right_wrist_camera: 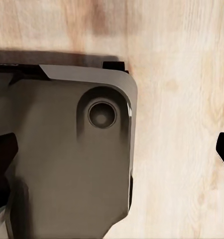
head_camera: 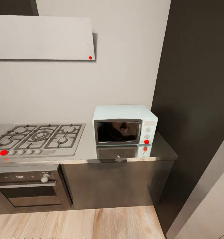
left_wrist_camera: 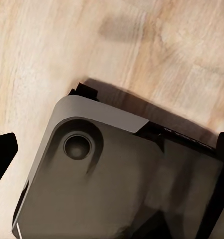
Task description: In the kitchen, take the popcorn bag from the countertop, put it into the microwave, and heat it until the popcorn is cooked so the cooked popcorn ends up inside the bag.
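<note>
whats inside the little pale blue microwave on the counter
The small pale blue-white microwave has its door shut. Through the dark glass only dim reflections show, so what is inside cannot be told. It sits on the glossy grey countertop.

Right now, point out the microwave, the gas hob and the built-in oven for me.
microwave (head_camera: 117, 131): head view, on its dark glass door.
gas hob (head_camera: 42, 136): head view, on its centre burner grate.
built-in oven (head_camera: 29, 192): head view, on its door glass.

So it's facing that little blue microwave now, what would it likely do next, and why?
Probably turn or roll to look along the countertop for the popcorn bag. The microwave sits shut by the hob, with no bag on the stretch in view, and both wrist cameras look down at the robot's base and wooden floor.
</note>
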